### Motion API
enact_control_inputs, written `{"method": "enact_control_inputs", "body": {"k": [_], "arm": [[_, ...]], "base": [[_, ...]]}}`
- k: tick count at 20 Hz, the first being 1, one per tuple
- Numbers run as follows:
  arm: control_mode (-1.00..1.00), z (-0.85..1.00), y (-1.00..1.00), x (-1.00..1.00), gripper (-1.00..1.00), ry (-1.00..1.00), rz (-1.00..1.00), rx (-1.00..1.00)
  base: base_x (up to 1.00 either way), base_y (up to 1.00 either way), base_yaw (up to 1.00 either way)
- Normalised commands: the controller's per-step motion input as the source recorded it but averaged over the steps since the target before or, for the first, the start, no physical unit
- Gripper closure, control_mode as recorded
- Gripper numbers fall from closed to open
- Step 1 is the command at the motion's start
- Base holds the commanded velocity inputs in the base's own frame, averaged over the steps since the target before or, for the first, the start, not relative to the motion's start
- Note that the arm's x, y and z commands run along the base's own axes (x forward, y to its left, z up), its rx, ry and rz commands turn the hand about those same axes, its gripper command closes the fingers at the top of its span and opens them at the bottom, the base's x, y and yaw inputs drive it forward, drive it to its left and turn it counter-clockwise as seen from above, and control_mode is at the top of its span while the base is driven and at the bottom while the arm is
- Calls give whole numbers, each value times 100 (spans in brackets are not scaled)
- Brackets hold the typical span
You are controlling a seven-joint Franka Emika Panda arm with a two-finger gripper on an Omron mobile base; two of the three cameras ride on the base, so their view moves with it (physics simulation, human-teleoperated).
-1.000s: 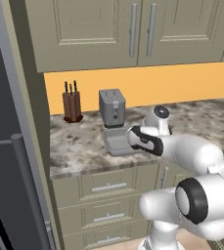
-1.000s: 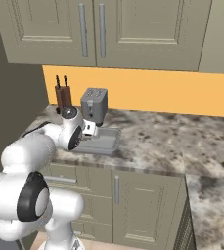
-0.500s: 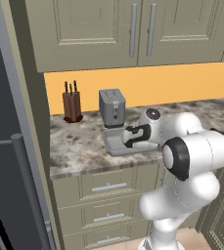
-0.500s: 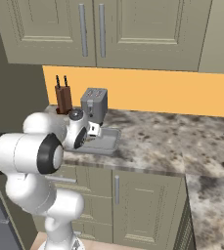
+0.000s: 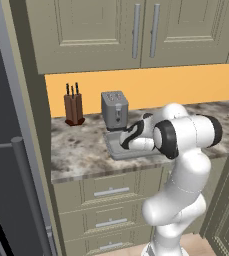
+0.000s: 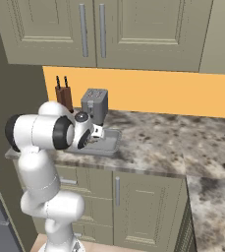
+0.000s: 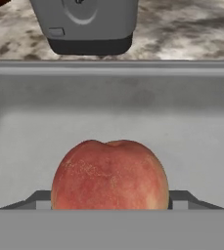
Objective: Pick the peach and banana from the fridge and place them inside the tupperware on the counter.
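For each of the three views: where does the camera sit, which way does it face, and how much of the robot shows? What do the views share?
Left base view: behind the arm, left; faces counter, toaster, fridge; arm at right.
Right base view: behind, right; same counter, tupperware; arm at left.
Hand view: on the hand, looking into the tupperware at the peach; fingertips flank it.
Shared: toaster, tupperware.

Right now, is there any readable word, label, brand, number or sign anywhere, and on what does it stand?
None can be read.
The toaster shows a round dial and a small tab, both unlettered.
The peach, tupperware, knife block and cabinet doors are plain.
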Motion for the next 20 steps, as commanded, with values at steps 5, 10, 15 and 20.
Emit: {"method": "enact_control_inputs", "body": {"k": [5, 10, 15, 20], "arm": [[-100, 0, 0, 4, -100, 0, 0, 0], [-100, 31, 0, 0, -100, 0, 0, 0], [-100, 84, -9, -5, -100, 0, 0, 0], [-100, 76, -25, -78, -100, 0, 0, 0]], "base": [[0, 0, 0], [0, 0, 0], [0, 0, 0], [0, 0, 0]]}}
